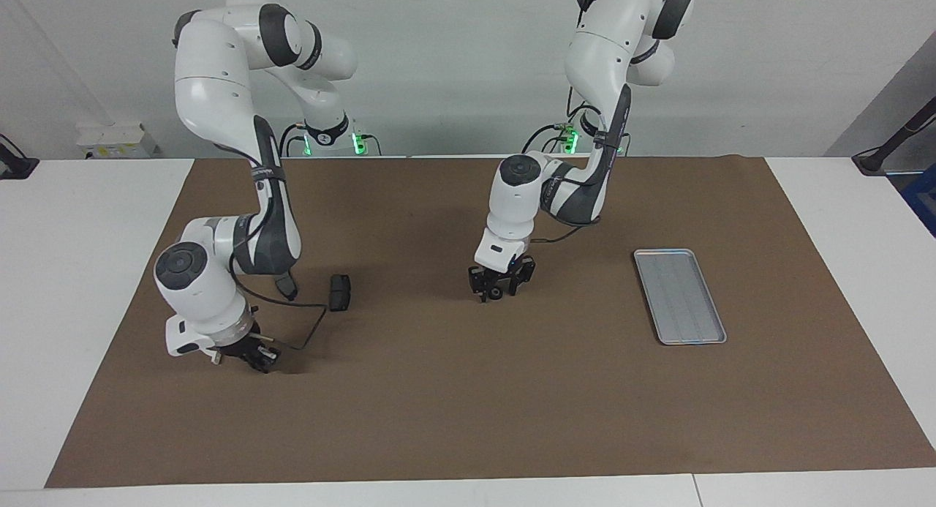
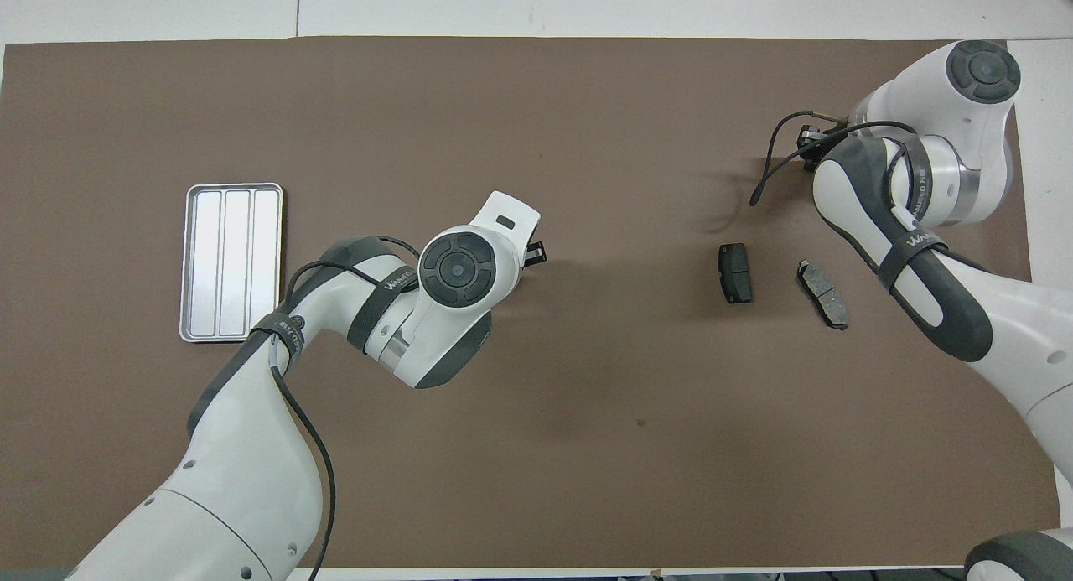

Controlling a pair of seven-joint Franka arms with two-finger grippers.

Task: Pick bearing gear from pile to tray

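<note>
1. The bearing gear [image 1: 496, 293], a small black round piece, lies on the brown mat [image 1: 468, 404] near the middle of the bench [image 1: 73, 273]. It is well apart from the tray [image 1: 680, 296].
2. The left claw [image 1: 500, 287] is set low, right at the gear, so that the gear is seen at its tips. The claw is not yet clamped on the gear, but merely stands around it. In the overhead view the gear is hidden under the left arm's wrist.
3. The step in hand is judged to be the grasp of the gear; nothing has yet been placed in the tray.
4. For the next move a firm hold is called for first. After that, a straight lift and a carry toward the left arm's end of the bench are needed, with release low over the tray so that the round piece is not sent rolling.
5. The tray lies flat and empty, about as far from the robots as the gear.
6. Two dark brake pads [image 2: 735, 272] [image 2: 822, 293] lie toward the right arm's end, just beside one another but apart.
7. The right claw [image 1: 257, 358] is held low over the mat, farther out than the pads, with its tips slightly apart. Whether anything is pinched there cannot be told.
</note>
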